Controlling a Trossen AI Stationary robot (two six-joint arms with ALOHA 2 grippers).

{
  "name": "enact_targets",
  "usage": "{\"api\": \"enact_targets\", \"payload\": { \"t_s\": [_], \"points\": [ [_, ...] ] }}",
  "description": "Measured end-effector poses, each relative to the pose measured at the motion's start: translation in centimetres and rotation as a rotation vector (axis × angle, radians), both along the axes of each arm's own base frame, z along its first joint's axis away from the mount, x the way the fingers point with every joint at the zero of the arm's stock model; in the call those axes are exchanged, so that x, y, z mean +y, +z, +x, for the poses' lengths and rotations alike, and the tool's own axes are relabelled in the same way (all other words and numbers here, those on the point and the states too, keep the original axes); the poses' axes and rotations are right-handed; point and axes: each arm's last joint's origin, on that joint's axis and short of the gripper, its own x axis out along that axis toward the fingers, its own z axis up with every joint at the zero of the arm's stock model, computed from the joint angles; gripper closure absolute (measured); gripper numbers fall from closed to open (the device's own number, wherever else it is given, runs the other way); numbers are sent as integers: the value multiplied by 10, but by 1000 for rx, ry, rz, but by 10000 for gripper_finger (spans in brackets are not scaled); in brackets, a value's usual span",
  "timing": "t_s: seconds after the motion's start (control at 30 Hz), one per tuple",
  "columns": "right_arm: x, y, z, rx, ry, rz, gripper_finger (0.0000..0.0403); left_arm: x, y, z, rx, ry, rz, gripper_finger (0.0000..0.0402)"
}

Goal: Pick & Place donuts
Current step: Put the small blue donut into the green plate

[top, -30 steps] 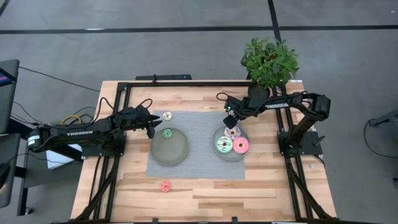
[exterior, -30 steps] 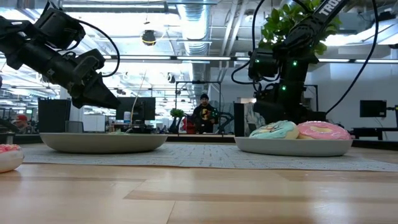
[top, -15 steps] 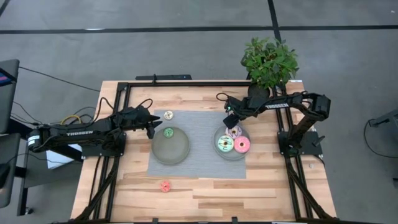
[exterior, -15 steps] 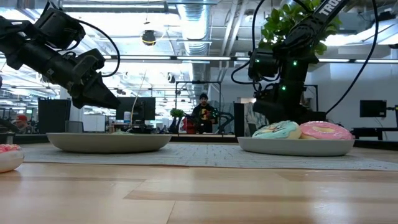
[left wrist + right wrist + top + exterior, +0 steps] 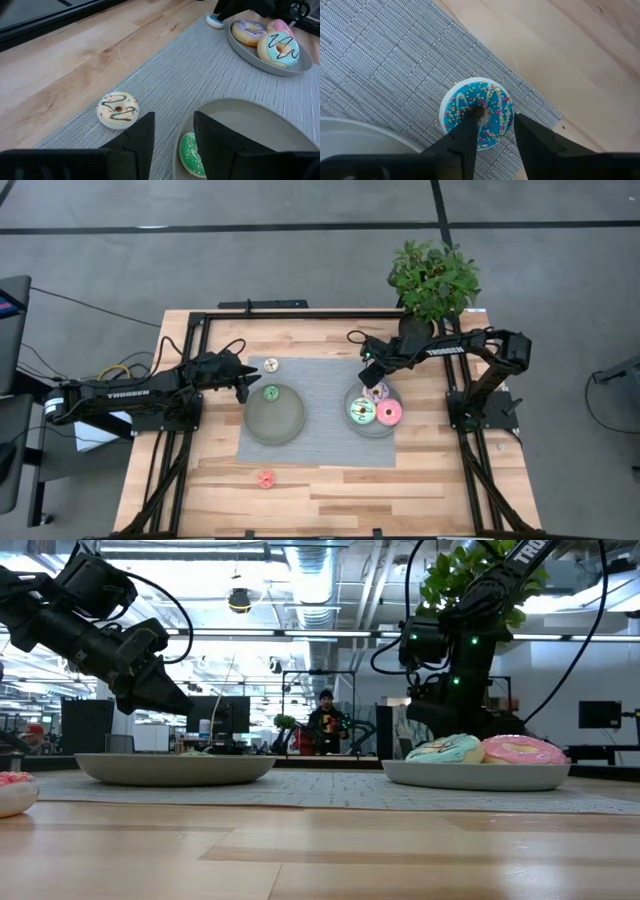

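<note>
A small blue sprinkled donut lies flat on the grey mat near its far edge, with my right gripper shut on it. Beside it, the right grey plate holds the white-lilac, mint and pink donuts. My left gripper hovers open over the far rim of the left plate, where a small green donut lies. A small tan donut rests on the mat beyond it. My right gripper comes from above, pointing down, and has one side of the blue donut's ring between its fingers. One finger stands in the hole and the other outside the rim. The donut lies flat on the mat.
A small red donut lies on bare wood near the table's front edge. A potted plant stands at the far right corner, close behind my right arm. A black frame runs along the table's sides. A person shows far off in the room.
</note>
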Motion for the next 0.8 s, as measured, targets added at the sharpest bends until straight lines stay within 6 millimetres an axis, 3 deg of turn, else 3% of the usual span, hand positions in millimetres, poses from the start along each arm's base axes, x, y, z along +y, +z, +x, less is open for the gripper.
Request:
{"api": "enact_targets", "payload": {
  "t_s": [0.8],
  "points": [
    [0, 0, 0, 5, -2, -5, 356, 0, 0, 0, 0, 0, 0, 273]
  ]
}}
